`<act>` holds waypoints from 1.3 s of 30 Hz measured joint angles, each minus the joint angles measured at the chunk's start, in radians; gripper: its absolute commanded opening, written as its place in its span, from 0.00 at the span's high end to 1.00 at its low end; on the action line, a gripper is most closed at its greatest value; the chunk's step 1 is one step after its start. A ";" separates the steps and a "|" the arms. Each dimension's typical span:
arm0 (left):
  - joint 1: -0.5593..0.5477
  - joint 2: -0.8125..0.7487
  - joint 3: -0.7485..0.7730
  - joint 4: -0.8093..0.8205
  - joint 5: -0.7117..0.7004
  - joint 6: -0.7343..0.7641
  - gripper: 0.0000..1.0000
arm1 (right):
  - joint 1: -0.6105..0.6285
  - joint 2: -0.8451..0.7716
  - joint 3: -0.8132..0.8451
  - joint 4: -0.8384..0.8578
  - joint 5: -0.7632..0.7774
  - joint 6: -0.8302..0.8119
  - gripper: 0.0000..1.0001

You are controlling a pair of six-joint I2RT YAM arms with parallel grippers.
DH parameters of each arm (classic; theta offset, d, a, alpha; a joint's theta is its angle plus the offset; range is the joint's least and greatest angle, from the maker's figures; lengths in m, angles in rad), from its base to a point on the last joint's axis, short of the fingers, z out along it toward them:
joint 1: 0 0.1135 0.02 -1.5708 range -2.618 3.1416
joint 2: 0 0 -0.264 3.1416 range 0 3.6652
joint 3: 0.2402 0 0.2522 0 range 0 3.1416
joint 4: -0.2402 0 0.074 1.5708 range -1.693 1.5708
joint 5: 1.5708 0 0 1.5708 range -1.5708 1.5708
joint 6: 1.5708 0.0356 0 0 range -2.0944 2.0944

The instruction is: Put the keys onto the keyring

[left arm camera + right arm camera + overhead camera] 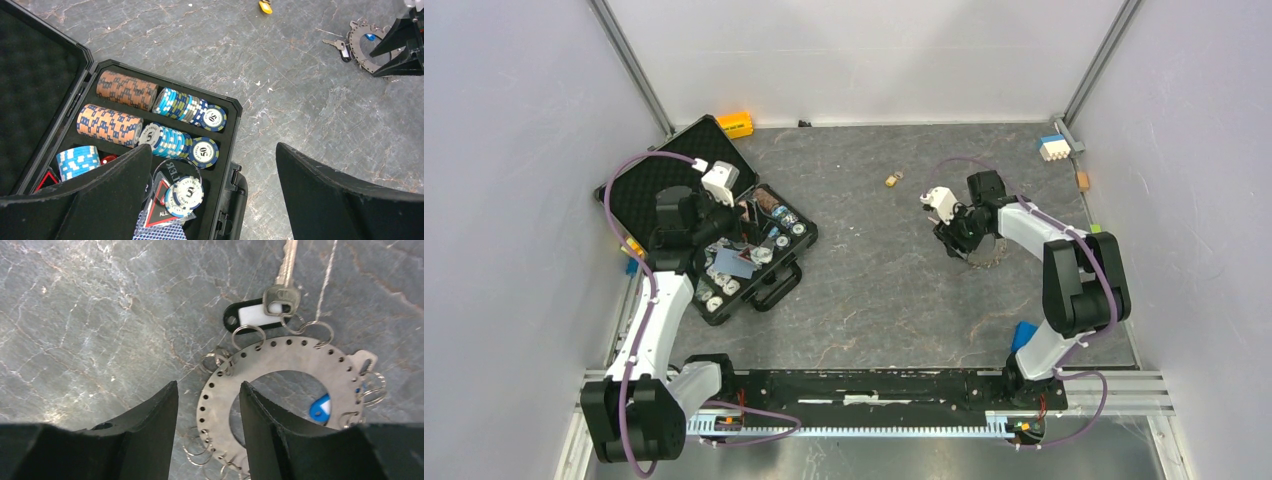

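- The keyring (300,357) is a flat silvery plate ring with holes punched round its rim and small wire loops hanging from them. It lies flat on the grey marbled surface (75,315).
- The right claw (209,390) sits low over the keyring with its 2 fingers apart. They straddle the left part of the band, 1 outside the rim and 1 over the centre hole.
- A silver key (282,295) and a black tag (250,315) with a white label hang from loops on the keyring's far edge.
- A blue key head (320,409) shows through the keyring's centre hole; I cannot tell whether it is hooked on.
- The yellow-orange key (893,180) lies loose, beyond the keyring and to its left, well apart.
- The left claw (212,150) is spread wide, far left of the keyring, above an open black case (227,107) of poker chips (125,90).
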 measured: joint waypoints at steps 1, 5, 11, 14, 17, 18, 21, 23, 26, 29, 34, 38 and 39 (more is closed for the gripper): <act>0.000 -0.002 -0.001 0.000 0.000 0.004 0.00 | 0.000 0.004 0.010 -0.004 0.003 -0.010 0.46; 0.000 -0.008 -0.002 0.000 0.000 0.008 0.00 | 0.000 0.012 0.043 -0.016 0.023 -0.057 0.48; 0.000 -0.010 -0.004 0.000 0.000 0.015 0.00 | 0.000 0.055 0.098 -0.050 0.030 -0.119 0.56; 0.000 -0.013 -0.004 0.000 0.000 0.015 0.00 | 0.000 0.090 0.124 -0.069 0.029 -0.144 0.59; 0.000 -0.017 -0.004 0.000 0.000 0.016 0.00 | 0.000 0.116 0.137 -0.085 0.029 -0.165 0.63; 0.000 -0.017 -0.004 0.000 0.000 0.018 0.00 | 0.000 0.121 0.140 -0.090 0.029 -0.172 0.64; 0.000 -0.017 -0.004 0.000 0.000 0.022 0.00 | 0.000 0.130 0.146 -0.101 0.029 -0.187 0.67; 0.000 -0.017 -0.004 0.000 0.000 0.023 0.00 | 0.000 0.132 0.150 -0.108 0.028 -0.198 0.69; 0.000 -0.017 -0.004 0.000 0.000 0.023 0.00 | 0.000 0.137 0.159 -0.117 0.024 -0.213 0.71; 0.000 -0.017 -0.005 0.000 0.000 0.023 0.00 | 0.000 0.138 0.163 -0.123 0.015 -0.229 0.73; 0.000 -0.017 -0.005 0.000 0.000 0.023 0.00 | 0.000 0.143 0.172 -0.132 -0.002 -0.250 0.83; 0.000 -0.017 -0.006 0.001 0.000 0.024 0.00 | 0.000 0.143 0.182 -0.140 -0.008 -0.265 0.94; 0.000 -0.017 -0.007 0.000 0.000 0.023 0.00 | 0.000 0.144 0.185 -0.144 -0.009 -0.268 0.96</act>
